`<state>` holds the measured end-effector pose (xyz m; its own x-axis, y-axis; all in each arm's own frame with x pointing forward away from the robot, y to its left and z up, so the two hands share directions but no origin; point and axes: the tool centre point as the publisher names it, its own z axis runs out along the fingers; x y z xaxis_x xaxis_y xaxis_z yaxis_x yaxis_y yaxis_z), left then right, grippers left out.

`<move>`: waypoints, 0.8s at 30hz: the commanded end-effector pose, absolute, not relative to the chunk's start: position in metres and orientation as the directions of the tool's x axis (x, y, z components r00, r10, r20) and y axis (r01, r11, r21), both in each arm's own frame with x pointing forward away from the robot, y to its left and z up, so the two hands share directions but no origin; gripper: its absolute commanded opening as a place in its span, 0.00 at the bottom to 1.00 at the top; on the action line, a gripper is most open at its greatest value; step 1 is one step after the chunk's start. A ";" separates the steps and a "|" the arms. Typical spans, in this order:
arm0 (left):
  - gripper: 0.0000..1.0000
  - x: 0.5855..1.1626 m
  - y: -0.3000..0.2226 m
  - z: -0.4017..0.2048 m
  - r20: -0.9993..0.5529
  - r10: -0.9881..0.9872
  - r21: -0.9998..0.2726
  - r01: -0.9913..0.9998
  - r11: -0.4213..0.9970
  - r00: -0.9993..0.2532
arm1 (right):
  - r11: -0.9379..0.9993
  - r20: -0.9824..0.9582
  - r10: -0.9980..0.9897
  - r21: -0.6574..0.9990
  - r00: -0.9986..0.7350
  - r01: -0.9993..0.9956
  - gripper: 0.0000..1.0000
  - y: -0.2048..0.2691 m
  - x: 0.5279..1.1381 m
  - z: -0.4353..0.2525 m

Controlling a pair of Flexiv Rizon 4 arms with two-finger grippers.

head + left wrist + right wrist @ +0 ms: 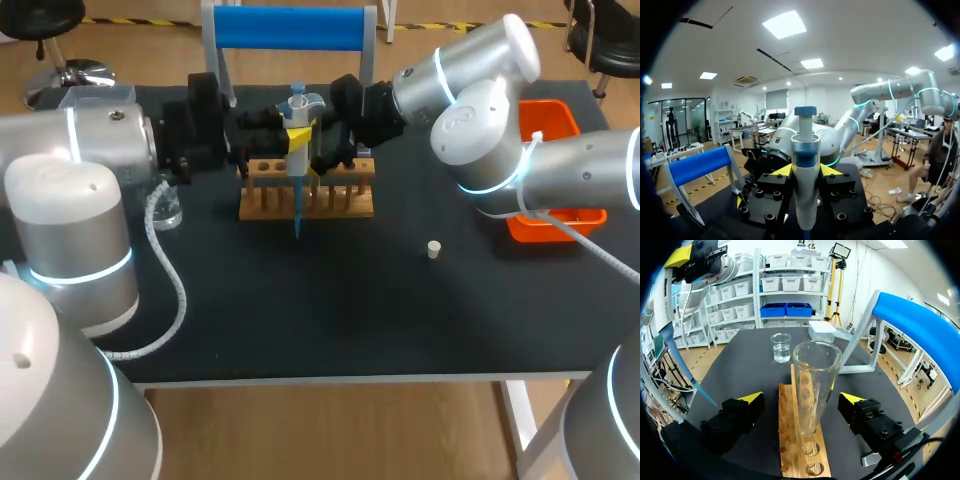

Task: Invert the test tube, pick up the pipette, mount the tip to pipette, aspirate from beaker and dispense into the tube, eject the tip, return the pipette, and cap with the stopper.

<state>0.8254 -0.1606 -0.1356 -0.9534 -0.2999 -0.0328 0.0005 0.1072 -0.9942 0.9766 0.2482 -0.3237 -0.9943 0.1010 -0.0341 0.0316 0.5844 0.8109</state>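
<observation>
Where the two arms met at the upper middle of the head view, one pipette (298, 108) of grey-white plastic was held upright, clamped from both sides by the left gripper (806, 172). One slim blue tip (297, 215) was fitted below it. One clear glass test tube (812, 385) was stood mouth up in the single wooden rack (305, 200), between the wide-spread fingers of the right gripper (802, 398) and touched by neither. One glass beaker (165, 207) was seen at centre left. One small pale stopper (434, 249) was seen right of centre on the black table (350, 310), and one orange plastic tray (560, 225) at the right edge.
</observation>
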 end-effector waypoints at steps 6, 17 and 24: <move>0.00 0.821 -0.161 -0.137 -0.035 -0.309 -0.995 0.004 0.101 -0.950 | 0.586 -0.033 0.099 0.810 -0.995 0.032 1.00 0.248 0.977 -0.323; 0.00 0.821 -0.161 -0.137 -0.035 -0.309 -0.995 0.004 0.101 -0.950 | 0.586 -0.033 0.099 0.810 -0.995 0.032 1.00 0.248 0.977 -0.323; 0.00 0.821 -0.161 -0.137 -0.035 -0.309 -0.995 0.004 0.101 -0.950 | 0.562 -0.060 0.161 0.826 -0.985 0.042 1.00 0.208 0.959 -0.311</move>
<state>0.8224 -0.1599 -0.1366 -0.9515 -0.3057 -0.0334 0.0022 0.1020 -0.9948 0.9805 0.2320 -0.3211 -0.9889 0.1414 -0.0467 0.0442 0.5782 0.8147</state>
